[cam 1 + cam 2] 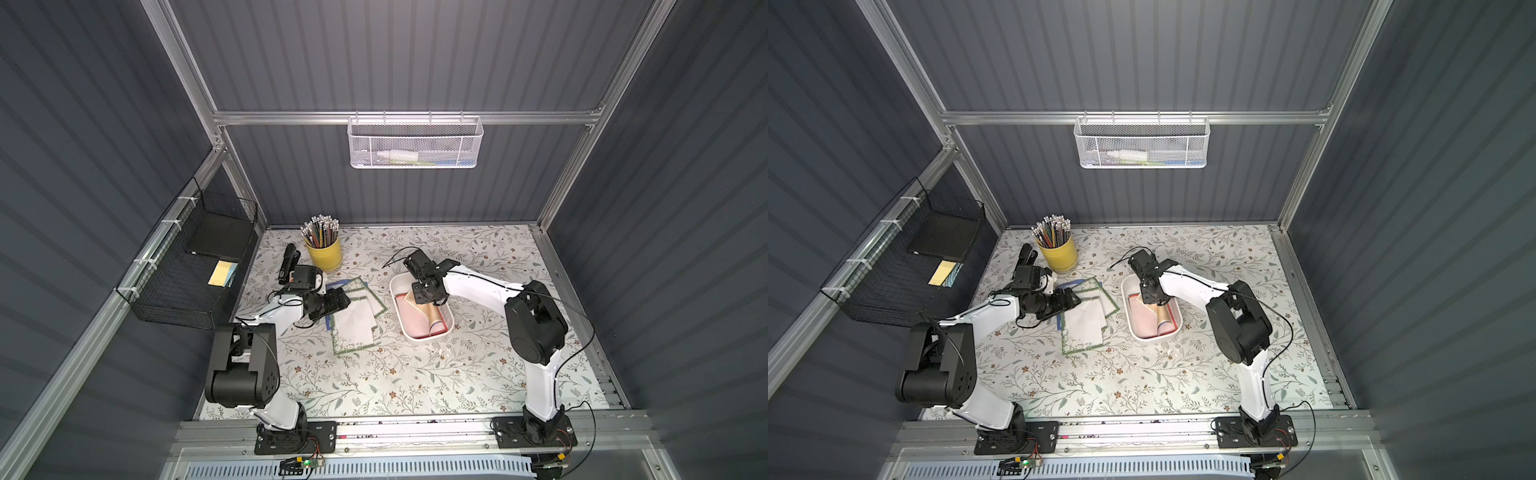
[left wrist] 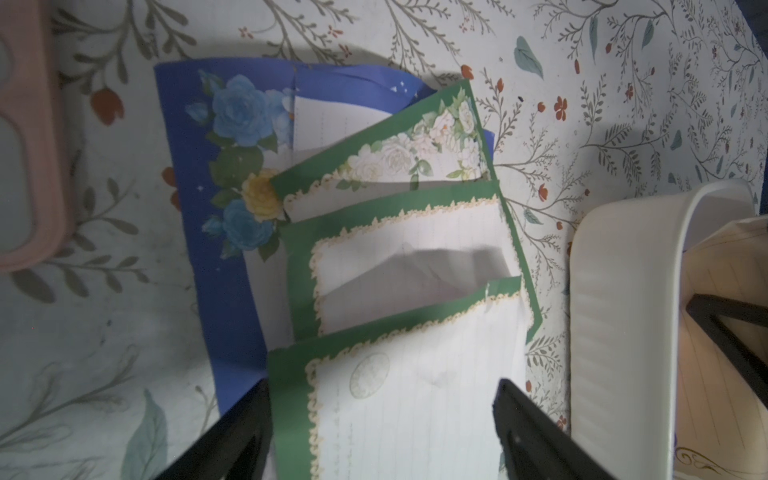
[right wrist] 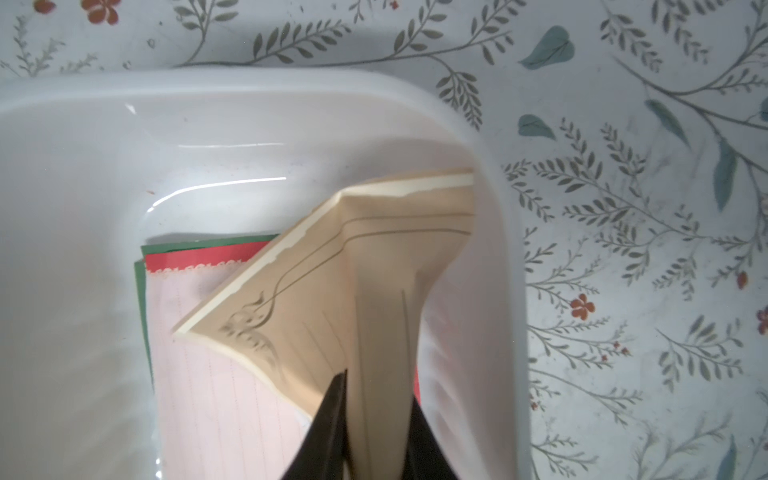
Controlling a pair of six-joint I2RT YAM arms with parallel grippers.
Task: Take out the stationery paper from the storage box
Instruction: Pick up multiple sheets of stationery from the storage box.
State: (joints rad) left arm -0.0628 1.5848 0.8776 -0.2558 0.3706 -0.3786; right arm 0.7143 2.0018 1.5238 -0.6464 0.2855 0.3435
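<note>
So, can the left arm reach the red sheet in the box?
Probably not yet: the box is near, but the right gripper and its pinched tan sheet partly cover the red sheet.

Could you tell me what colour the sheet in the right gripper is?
Tan-cream sheet, thin scrollwork border; clearest in the right wrist view.

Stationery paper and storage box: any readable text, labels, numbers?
None readable.
green-bordered sheet: round emblem, too blurred to read.
tan sheet: ruled lines and scrollwork only.
storage box: no markings seen.
bottle in white mesh basket: label too small.
</note>
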